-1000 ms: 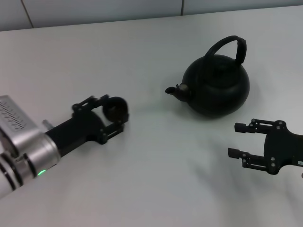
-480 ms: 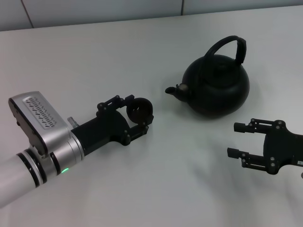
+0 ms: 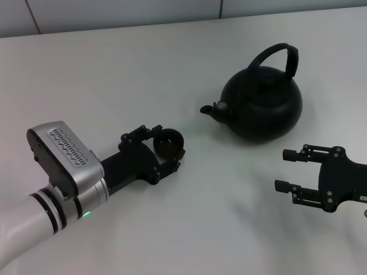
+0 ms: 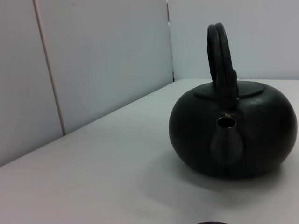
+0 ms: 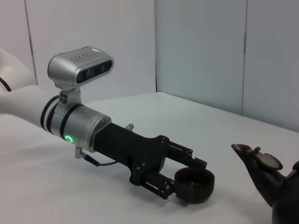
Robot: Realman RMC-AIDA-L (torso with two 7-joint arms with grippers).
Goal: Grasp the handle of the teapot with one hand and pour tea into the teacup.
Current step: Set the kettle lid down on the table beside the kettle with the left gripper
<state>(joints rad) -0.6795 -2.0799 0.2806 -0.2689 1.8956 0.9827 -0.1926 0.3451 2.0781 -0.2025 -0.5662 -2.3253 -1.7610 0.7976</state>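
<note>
The large matte black teapot point(image 3: 265, 109) stands at the right of the white table point(image 3: 114, 74), its arched handle point(image 3: 279, 53) upright and its stubby spout point(image 3: 212, 110) pointing left. My left gripper point(image 3: 167, 146) is shut on the small black teacup point(image 3: 170, 142), which is held upright and low over the table, left of and nearer than the spout, apart from it. The right wrist view shows that cup point(image 5: 194, 185) in the left gripper point(image 5: 186, 178), with the spout point(image 5: 256, 159) beside it. The left wrist view faces the teapot point(image 4: 252, 135) spout-on. My right gripper point(image 3: 288, 169) hovers open in front of the teapot.
Grey wall panels point(image 3: 126, 11) run along the table's far edge. The left arm's silver wrist and camera housing point(image 3: 63, 154) reach in from the lower left.
My left gripper has carried the teacup to the right, towards the teapot's spout, and turned slightly. The right gripper and the teapot have not moved.
</note>
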